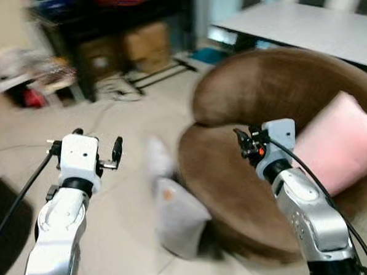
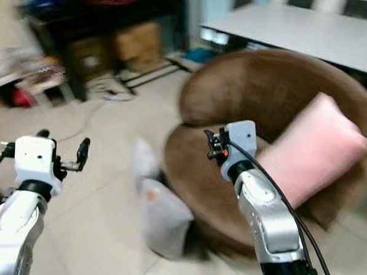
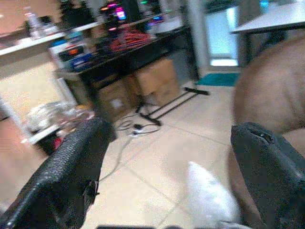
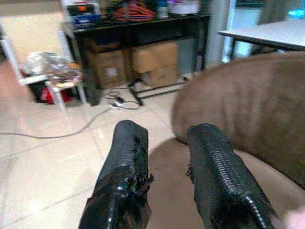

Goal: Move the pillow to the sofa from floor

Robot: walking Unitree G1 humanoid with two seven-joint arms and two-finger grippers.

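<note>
Two grey pillows stand on the tiled floor, leaning against the front of the round brown sofa (image 1: pixel 261 84). A pink pillow (image 1: pixel 341 141) lies on the sofa seat at the right. My left gripper (image 1: pixel 98 141) is held up over the floor to the left of the floor pillows, open wide with nothing between its fingers (image 3: pixel 71 167). My right gripper (image 1: pixel 244 140) hovers over the sofa seat, its fingers (image 4: pixel 126 157) a narrow gap apart and empty. The head views are blurred.
A black shelf with cardboard boxes (image 1: pixel 145 44) stands at the back, with cables (image 1: pixel 122 88) on the floor before it. A white rack with bags (image 1: pixel 20 72) is at the far left. A white table (image 1: pixel 307 26) stands behind the sofa.
</note>
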